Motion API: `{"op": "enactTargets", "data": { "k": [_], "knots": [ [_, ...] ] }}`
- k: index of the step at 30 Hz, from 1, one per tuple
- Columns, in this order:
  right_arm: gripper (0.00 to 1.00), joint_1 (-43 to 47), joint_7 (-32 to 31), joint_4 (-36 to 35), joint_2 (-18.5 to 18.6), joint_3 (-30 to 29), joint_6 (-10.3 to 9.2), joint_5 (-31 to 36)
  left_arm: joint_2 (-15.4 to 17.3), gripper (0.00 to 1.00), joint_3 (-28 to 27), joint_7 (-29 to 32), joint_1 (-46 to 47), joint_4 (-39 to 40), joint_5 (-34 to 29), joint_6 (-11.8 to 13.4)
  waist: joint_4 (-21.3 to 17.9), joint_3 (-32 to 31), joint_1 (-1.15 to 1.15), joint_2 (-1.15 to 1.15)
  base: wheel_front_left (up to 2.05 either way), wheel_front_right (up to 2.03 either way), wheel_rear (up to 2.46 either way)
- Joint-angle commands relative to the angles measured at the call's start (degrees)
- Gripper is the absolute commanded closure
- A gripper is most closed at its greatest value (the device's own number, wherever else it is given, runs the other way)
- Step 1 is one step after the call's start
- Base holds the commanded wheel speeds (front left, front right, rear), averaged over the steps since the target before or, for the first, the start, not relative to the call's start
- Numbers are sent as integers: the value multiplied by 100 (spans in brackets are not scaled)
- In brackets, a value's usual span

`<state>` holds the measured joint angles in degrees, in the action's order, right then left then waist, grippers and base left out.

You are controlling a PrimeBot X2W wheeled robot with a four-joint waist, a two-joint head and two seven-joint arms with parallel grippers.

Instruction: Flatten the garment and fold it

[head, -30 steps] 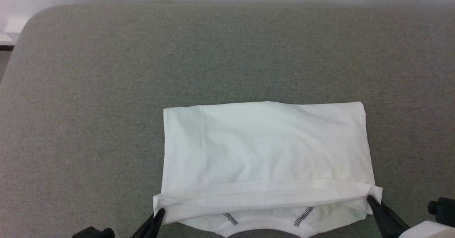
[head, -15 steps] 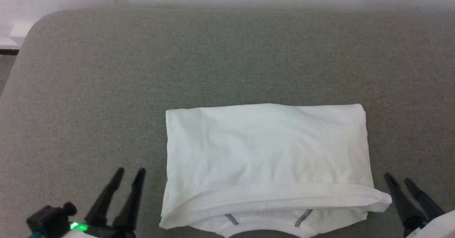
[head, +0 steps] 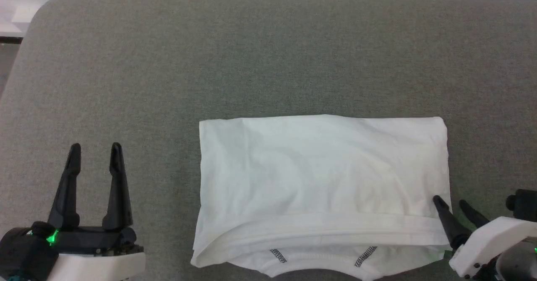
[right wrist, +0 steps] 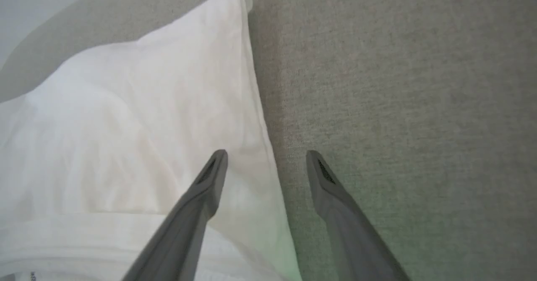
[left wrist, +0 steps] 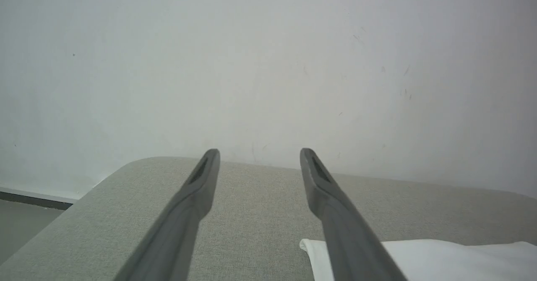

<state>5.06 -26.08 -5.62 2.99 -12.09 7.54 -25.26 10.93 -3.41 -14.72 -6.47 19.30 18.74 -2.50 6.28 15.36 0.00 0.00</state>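
Garment: white thin-fabric shirt, folded into a wide rectangle. It lies on the near half of the surface, right of centre, close to the robot.
Surface: grey-green woven cloth top with a rounded far-left corner and a pale wall behind it.
Near edge of shirt: the hem band of the upper layer stops short. The neckline and two short runs of dark zigzag stitching show from under it.
Left gripper: its fingers are spread wide with nothing between them. It is at the lower left, well apart from the shirt.
Right gripper: its fingers are spread and hold nothing. It is at the shirt's near right corner, one fingertip over the cloth and the other over bare surface.
Step in hand: probably the pause between folds, with a fresh grasp needed for the next one.
Doing it well: pinch every layer at a corner, not the top sheet alone, since thin fabric slides apart easily.
Alignment: line up the edge being moved with the edge it is meant to meet before letting it down.
Loose spot: the near left corner bulges slightly, so smooth it flat first.
Risk: a gripper dragging across the cloth could wrinkle or shift the whole stack.
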Motion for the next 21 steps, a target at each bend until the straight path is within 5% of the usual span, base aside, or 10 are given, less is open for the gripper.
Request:
{"op": "enactTargets", "data": {
  "k": [1,11,12,14,21],
  "knots": [
    [0,-88,-16,35,-11,33,-5,34,-38,0,-19,-27,88,-25,-52,-38,35,40,0,0,0,0,0],
    [2,-403,-359,777,85,664,-5,-18,-389,0,-109,-28,161,-365,-314,-414,154,54,0,0,0,0,0],
    [60,-407,-409,855,82,679,-5,-38,-406,0,-111,-28,156,-392,-320,-428,164,27,0,0,0,0,0],
    [100,-424,-464,987,75,696,-5,-36,-431,0,-108,-28,135,-443,-319,-451,171,-28,0,0,0,0,0],
    [100,-665,-288,1286,57,647,-5,50,-432,0,-122,-28,55,-529,-290,-488,102,-206,0,0,0,0,0]
  ]
}}
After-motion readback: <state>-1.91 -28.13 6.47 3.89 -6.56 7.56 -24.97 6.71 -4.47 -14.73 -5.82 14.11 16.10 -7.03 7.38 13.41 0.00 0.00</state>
